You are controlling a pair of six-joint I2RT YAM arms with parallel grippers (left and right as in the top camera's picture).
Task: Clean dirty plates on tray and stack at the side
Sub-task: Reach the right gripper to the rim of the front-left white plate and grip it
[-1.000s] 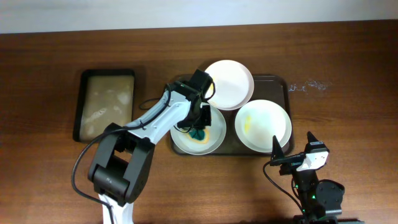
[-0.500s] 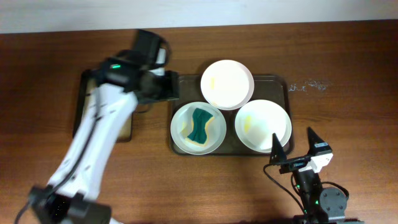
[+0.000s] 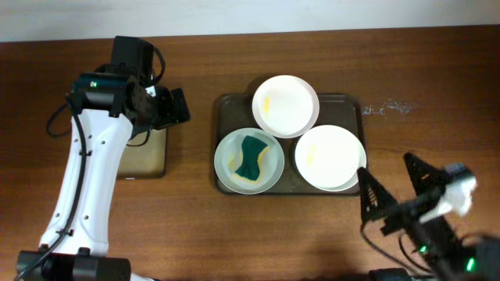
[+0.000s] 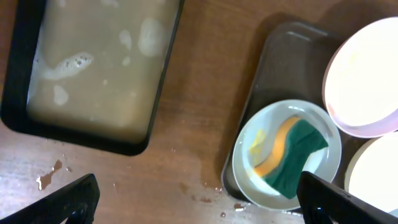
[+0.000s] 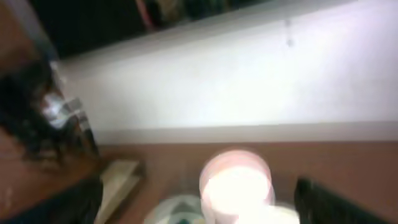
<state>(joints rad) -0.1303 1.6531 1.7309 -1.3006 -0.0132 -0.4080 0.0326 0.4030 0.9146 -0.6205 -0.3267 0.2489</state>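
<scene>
Three white plates lie on the dark tray [image 3: 233, 113]: one at the back [image 3: 285, 105], one front right [image 3: 330, 156] and one front left [image 3: 228, 160]. The front left plate holds a green and yellow sponge [image 3: 250, 156], and yellow smears show on all three. My left gripper [image 3: 173, 109] hovers open and empty, left of the tray. In the left wrist view the sponge [image 4: 289, 155] lies on its plate [image 4: 273, 115] between the wide-apart fingertips [image 4: 78, 199]. My right gripper [image 3: 383, 162] stands open and empty by the tray's front right corner; its view is blurred, showing a bright plate [image 5: 236, 180].
A smaller black tray [image 4: 12, 106] of tan soapy water [image 4: 93, 62] sits left of the dark tray, partly under my left arm in the overhead view. Wet drips mark the wood [image 4: 46, 180] near it. A small clear scrap [image 3: 388, 107] lies right of the tray.
My left gripper let go of the sponge on the front left plate, opened wide and swung up and left to the black tray. My right arm has risen.
</scene>
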